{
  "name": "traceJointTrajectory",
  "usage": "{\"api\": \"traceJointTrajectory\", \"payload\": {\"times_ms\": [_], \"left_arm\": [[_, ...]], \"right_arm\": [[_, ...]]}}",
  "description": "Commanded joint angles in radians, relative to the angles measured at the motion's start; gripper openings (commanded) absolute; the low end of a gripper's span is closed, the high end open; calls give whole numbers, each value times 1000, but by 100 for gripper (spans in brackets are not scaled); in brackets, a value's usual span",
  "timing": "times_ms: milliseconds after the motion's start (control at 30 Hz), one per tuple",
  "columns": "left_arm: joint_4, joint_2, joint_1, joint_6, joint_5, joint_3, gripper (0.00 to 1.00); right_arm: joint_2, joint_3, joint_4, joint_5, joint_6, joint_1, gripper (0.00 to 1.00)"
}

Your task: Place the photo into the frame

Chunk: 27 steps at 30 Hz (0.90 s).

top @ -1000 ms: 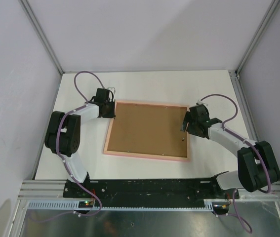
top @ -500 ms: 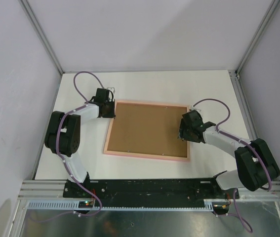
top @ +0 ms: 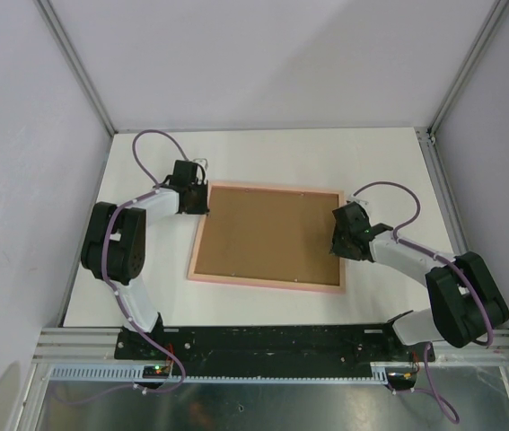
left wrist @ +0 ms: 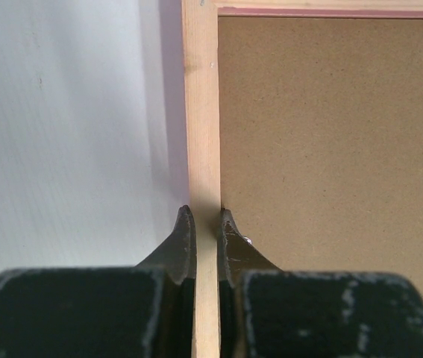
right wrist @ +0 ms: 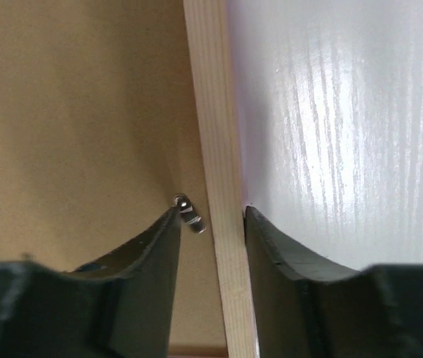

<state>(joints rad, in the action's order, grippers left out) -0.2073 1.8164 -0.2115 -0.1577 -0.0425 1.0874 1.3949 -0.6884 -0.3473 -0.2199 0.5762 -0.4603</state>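
1. Two grippers, one rail each. On the left, the left gripper (left wrist: pixel 205 224) is pinched tight on the left rail of the pale pink, thin-railed wooden picture frame (top: pixel 266 285), up near its far corner.
2. Middle: the picture frame lies flat, back side up, around the centre of the white table (top: pixel 263 157), apart from every edge. A plain brown fibreboard backing board (top: pixel 267 235) fills it, and a small metal clip (right wrist: pixel 189 211) sits at the board's right rim.
3. Right: the right gripper (right wrist: pixel 211 216) straddles the right rail with its jaws partway apart. The outer finger is just about on the wood and the inner one shows a gap, so there's no real grip yet.
4. Progress, my read: the sunflower photo isn't visible in any view, so I can't tell whether it's already under the board or somewhere out of shot. If it's inside, what's left is probably securing the board and flipping the thing over. If not, the board has to come out first.
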Motion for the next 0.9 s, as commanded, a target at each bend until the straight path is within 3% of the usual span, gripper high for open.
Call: {"api": "traceJointTrajectory", "payload": {"times_ms": [0,100,533,667,867], "left_arm": [[-13,-15,20,-3,19,-22,0],[-14,-14,20,-3,16,-22,0],[-13,-8,26,-12,-3,-17,0],[-14,-10,31,-19,-7,-13,0],[-17,-11,41,-37,-23,-1,0]], "right_arm": [[6,21,8,-16,8,4,39],[-1,30,11,-14,7,8,31],[-13,40,27,14,-2,24,20],[-27,40,31,29,-4,27,29],[-50,40,33,66,-14,50,51]]}}
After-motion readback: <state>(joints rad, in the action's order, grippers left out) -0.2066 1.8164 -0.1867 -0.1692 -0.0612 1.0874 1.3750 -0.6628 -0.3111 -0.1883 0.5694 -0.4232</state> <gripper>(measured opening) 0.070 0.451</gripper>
